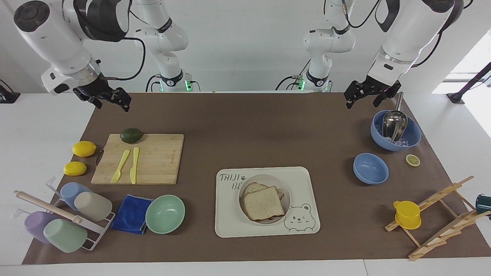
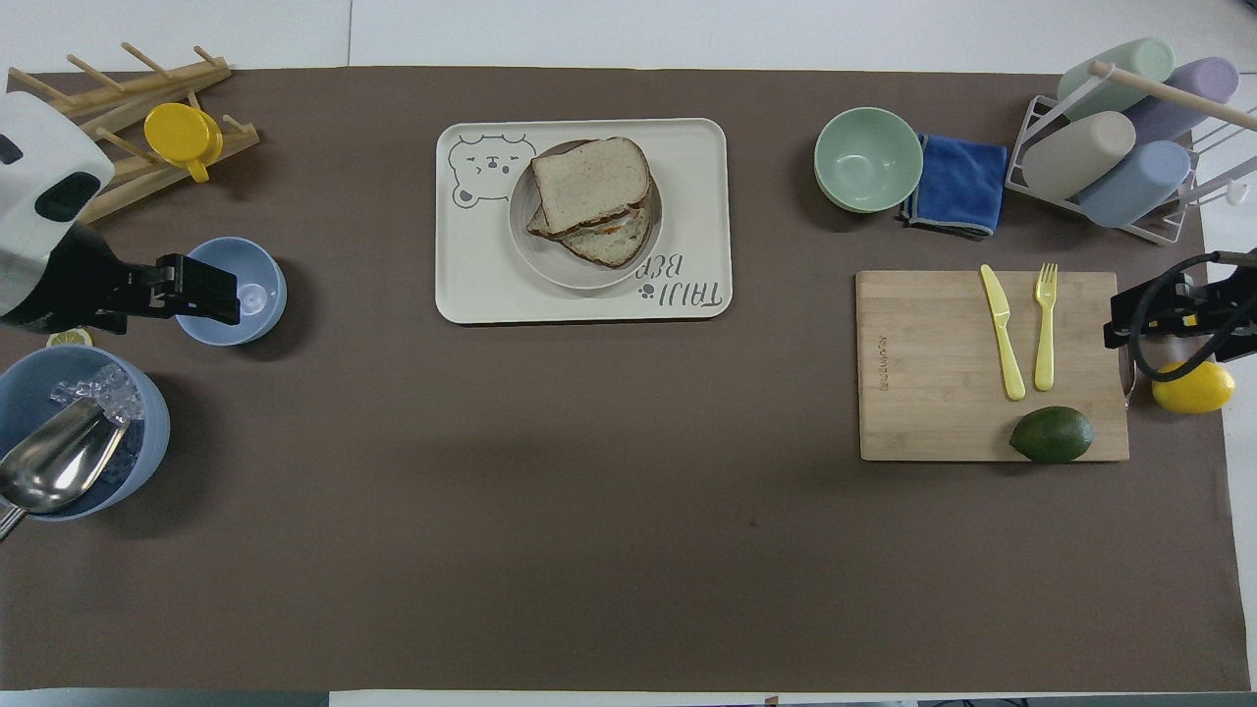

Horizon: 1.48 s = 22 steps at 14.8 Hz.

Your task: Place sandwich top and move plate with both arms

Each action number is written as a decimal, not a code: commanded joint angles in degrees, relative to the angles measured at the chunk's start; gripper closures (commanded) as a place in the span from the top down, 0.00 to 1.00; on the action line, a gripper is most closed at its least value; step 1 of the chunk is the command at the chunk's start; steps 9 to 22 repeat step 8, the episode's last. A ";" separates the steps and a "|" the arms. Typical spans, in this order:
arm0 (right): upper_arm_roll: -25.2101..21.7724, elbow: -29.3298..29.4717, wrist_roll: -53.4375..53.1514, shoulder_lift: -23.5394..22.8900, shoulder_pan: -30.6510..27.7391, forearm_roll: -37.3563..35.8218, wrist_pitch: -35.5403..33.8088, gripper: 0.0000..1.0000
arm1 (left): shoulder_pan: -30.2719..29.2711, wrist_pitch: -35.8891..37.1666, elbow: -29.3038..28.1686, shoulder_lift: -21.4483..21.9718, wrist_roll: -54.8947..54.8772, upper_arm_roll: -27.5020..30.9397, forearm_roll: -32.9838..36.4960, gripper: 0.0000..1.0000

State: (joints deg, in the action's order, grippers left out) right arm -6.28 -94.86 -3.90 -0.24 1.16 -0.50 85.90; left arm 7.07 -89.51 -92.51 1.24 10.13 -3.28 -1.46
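Two slices of bread sit stacked on the one plate: the sandwich top lies askew over a lower slice, and the plate rests on the bear-printed tray, farther from the robots than the cutting board. There are two blue bowls, one empty, one holding ice and a metal scoop; one green bowl; four cups on a rack. The left gripper hangs in the air beside the scoop bowl, fingers spread apart and empty; the right gripper hangs over the mat's corner near the avocado, also parted, holding nothing. Two lemons show in the facing view, only one from overhead, where the right gripper hides the other.
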 commanded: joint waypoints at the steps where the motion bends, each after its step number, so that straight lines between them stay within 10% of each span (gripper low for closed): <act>1: 0.13 -0.85 0.30 1.03 -0.29 1.03 0.68 1.00 | -0.66 -0.14 -0.12 0.35 -0.81 -0.59 0.32 1.00; 22: 0.13 -0.85 0.30 0.94 -0.29 1.12 0.68 1.00 | -0.66 -0.05 -0.21 0.43 -0.37 -0.59 0.32 1.00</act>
